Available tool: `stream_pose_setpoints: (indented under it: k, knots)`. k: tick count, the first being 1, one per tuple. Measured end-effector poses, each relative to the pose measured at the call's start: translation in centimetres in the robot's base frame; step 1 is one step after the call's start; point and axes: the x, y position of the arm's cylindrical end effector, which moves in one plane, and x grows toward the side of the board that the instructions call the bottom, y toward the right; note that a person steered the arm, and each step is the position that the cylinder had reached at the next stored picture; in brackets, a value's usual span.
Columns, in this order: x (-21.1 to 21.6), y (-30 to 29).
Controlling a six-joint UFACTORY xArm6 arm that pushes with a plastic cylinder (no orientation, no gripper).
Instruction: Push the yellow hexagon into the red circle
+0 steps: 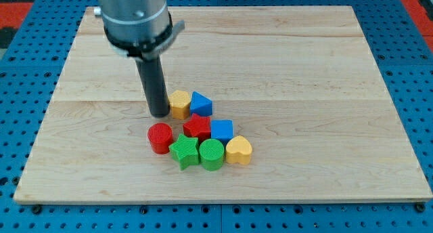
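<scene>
The yellow hexagon point(179, 103) lies near the board's middle, touching a blue block point(201, 103) on its right. The red circle point(160, 137) lies below and slightly left of the hexagon, with a small gap between them. My tip point(160, 114) stands on the board right against the hexagon's left side, above the red circle. The rod rises from it to the arm's grey housing at the view's top left.
A red star point(197, 127), blue cube point(221, 131), green star point(183, 152), green circle point(211, 154) and yellow heart point(238, 150) crowd together right of the red circle. The wooden board point(304, 70) lies on a blue pegboard.
</scene>
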Motion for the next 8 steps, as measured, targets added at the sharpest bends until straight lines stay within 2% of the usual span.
stream_pose_setpoints:
  k: [1,2,3,4,5,7,8]
  knots:
    - [-1.6,-0.3]
    - [-6.2,-0.4]
    - [-6.6,4.3]
    - [-1.9,4.5]
    - [-0.8,3.9]
    - [-4.4,6.6]
    - [-4.6,6.6]
